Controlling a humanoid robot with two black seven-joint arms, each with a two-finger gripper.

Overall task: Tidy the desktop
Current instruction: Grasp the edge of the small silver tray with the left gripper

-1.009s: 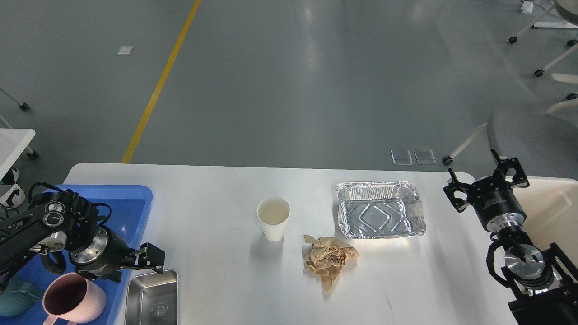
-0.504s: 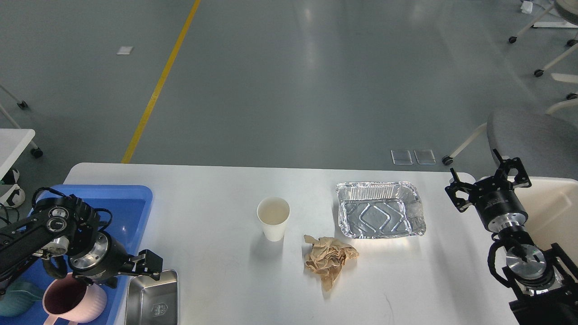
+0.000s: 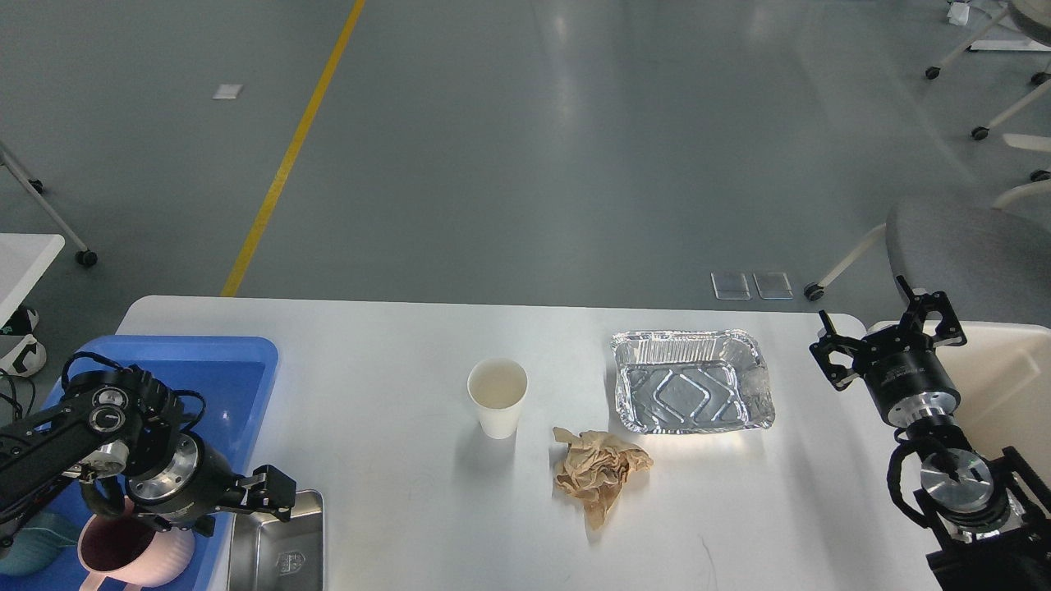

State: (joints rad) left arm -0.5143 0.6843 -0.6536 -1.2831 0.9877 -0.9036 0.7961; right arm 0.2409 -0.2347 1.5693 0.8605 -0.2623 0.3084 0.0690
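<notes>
Bright, sharp, floor glare, soft shadows

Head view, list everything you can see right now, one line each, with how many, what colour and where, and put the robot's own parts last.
desktop: one, white, filling the lower half of the view
paper cup: one, white, upright near the middle of the desktop
crumpled paper: one, brown, just right of and nearer than the paper cup
foil tray: one, silver, right of centre
steel tray: one, silver, near left edge beside the blue tray
blue tray: one, blue, left end
pink mug: one, pink, in the blue tray
bin: one, cream-white, far right
chair: one, grey, behind the bin
left pincer: one, black, over the steel tray's rim
right pincer: one, black, open, beside the bin
</notes>
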